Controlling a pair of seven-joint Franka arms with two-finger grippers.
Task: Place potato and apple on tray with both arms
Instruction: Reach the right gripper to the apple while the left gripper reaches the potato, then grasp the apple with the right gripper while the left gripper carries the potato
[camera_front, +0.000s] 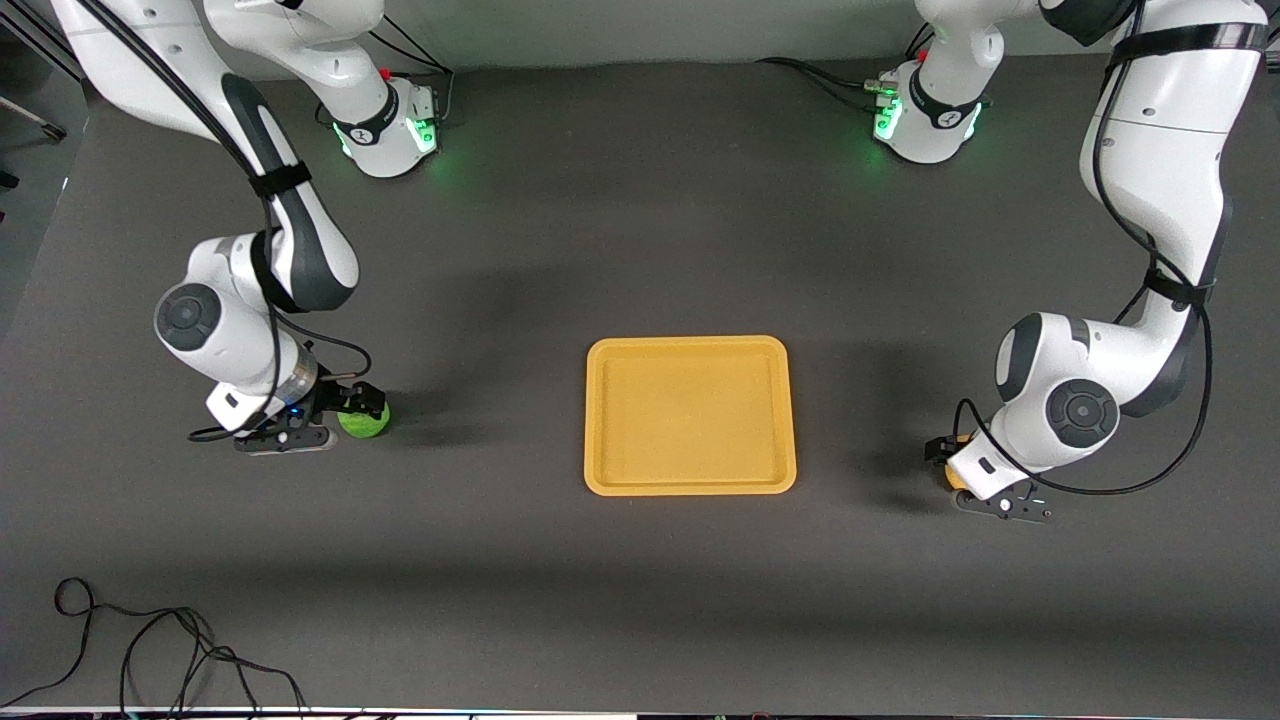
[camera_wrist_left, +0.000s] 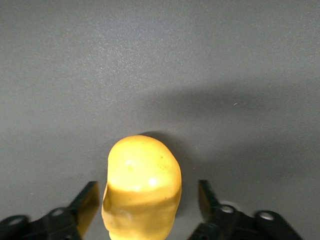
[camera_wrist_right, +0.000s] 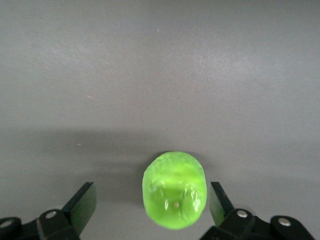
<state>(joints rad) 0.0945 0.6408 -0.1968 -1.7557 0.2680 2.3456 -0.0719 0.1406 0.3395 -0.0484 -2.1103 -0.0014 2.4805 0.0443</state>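
The yellow-orange tray (camera_front: 690, 415) lies flat and empty at the middle of the table. The green apple (camera_front: 365, 421) rests on the table toward the right arm's end. My right gripper (camera_front: 357, 408) is still above it; in the right wrist view the apple (camera_wrist_right: 175, 190) sits between the open fingers (camera_wrist_right: 82, 202), close to one of them. The potato (camera_front: 953, 474) rests toward the left arm's end, mostly hidden under my left gripper (camera_front: 946, 462). In the left wrist view the potato (camera_wrist_left: 142, 187) stands between the open fingers (camera_wrist_left: 207, 197), with a gap on one side.
A loose black cable (camera_front: 150, 650) lies on the table near the front camera's edge at the right arm's end. The two arm bases (camera_front: 385, 125) (camera_front: 925, 115) stand along the table's edge farthest from that camera. Dark bare tabletop surrounds the tray.
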